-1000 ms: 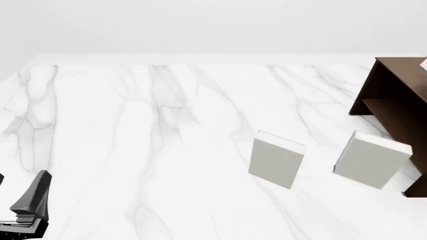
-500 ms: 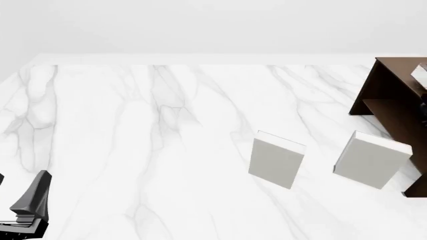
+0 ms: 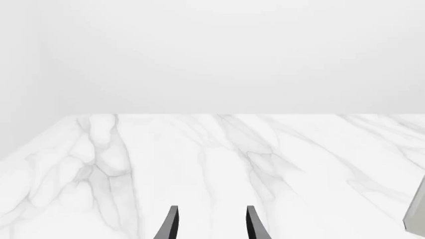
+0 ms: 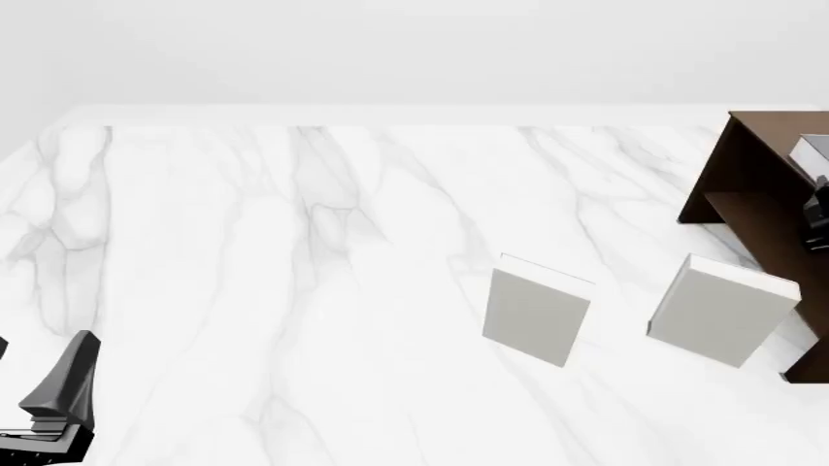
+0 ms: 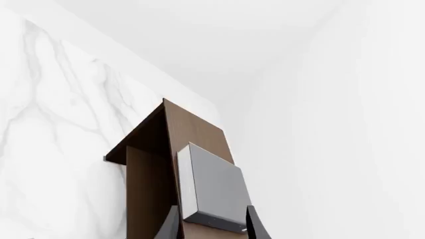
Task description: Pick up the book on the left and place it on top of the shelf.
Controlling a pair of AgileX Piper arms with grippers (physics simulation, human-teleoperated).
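Note:
The book, dark grey with white page edges, lies flat on the top of the dark brown shelf. In the front view only a corner of the book shows on the shelf at the right edge. My right gripper is open, its fingers standing either side of the book's near end; I cannot tell if they touch it. In the front view it is a dark shape at the right edge. My left gripper is open and empty at the near left, over bare table.
Two light grey books stand upright on the white marble table, one mid-right and one just in front of the shelf. The edge of one grey book shows in the left wrist view.
At the right edge of the front view the book has come further into view on the shelf top, and the right gripper's dark shape now shows below it. The left arm has not moved.

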